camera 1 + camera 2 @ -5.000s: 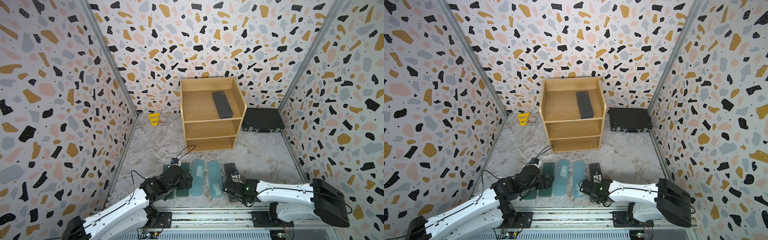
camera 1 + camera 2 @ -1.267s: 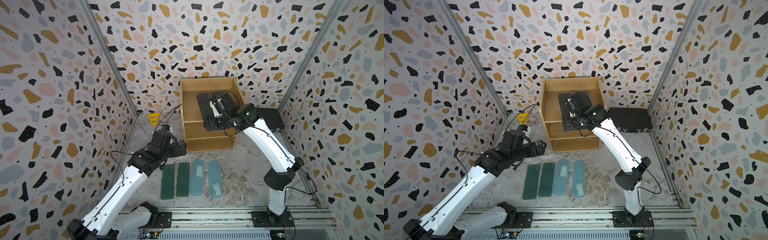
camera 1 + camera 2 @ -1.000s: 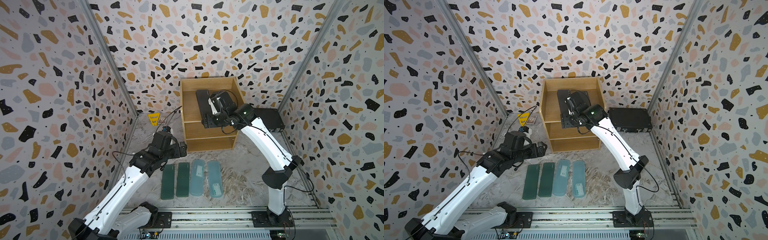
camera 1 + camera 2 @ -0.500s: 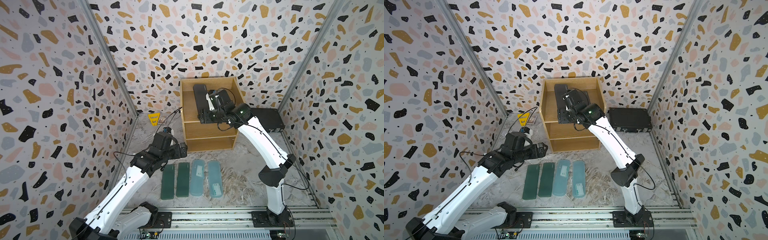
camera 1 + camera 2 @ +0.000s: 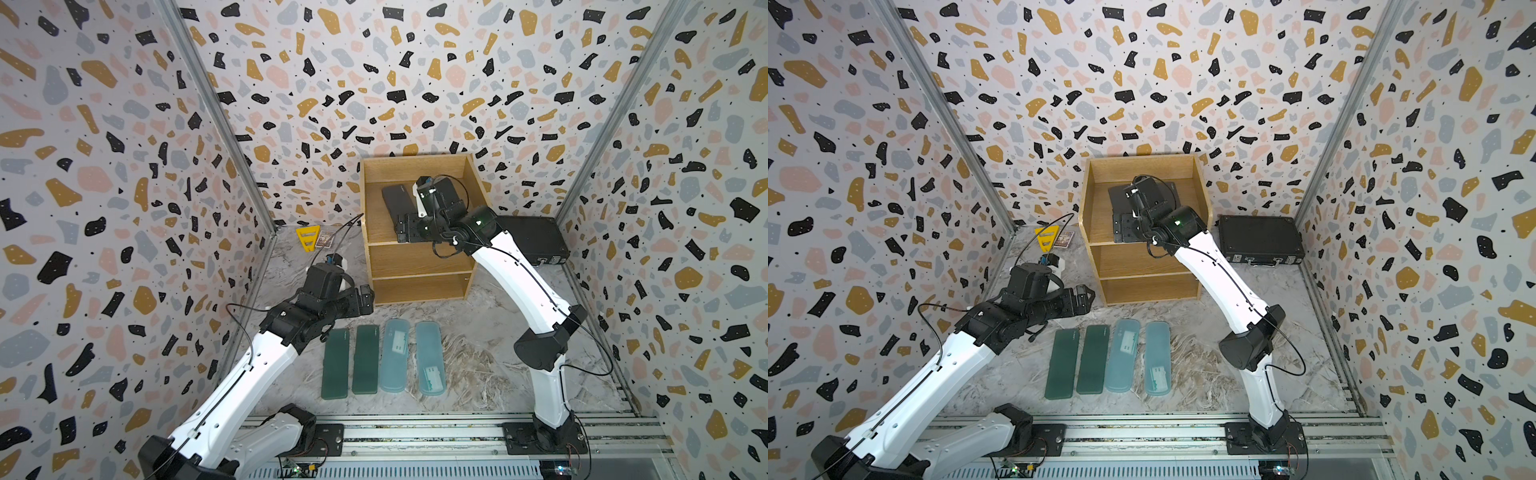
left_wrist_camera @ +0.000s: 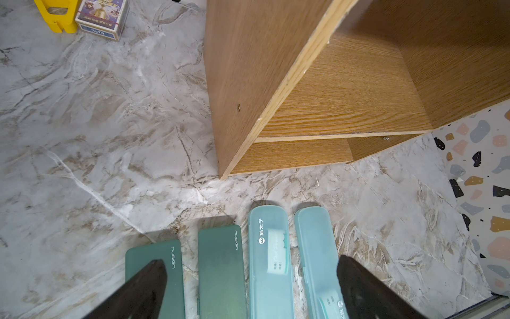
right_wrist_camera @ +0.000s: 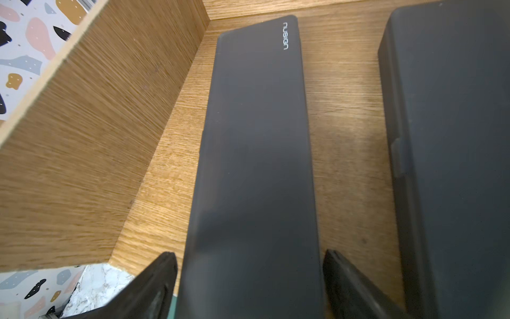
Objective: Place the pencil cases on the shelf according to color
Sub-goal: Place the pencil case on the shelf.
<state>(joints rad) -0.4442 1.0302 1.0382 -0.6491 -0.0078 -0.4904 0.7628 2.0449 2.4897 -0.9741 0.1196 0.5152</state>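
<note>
On the top tier of the wooden shelf (image 5: 365, 208) lie two dark pencil cases (image 5: 395, 197) (image 5: 446, 191). My right gripper (image 5: 405, 224) stands open around the near end of the left dark case (image 7: 256, 138). In the right wrist view a thin gap shows on each side, and the other dark case (image 7: 447, 110) lies beside it. On the floor before the shelf, two green cases (image 5: 336, 363) (image 5: 365, 359) and two light blue cases (image 5: 394, 355) (image 5: 430, 357) lie in a row. My left gripper (image 5: 365, 299) hovers open and empty above their far ends (image 6: 220, 270).
A black briefcase (image 5: 532, 241) lies to the right of the shelf. A yellow plastic piece (image 5: 306, 237) and a small card box (image 5: 325, 239) sit at the back left. Patterned walls close three sides, and the arms' rail (image 5: 415, 436) runs along the front.
My right gripper carried the dark case up from the floor to the top tier, set it down near the left panel, and opened. The left arm has hardly moved.
</note>
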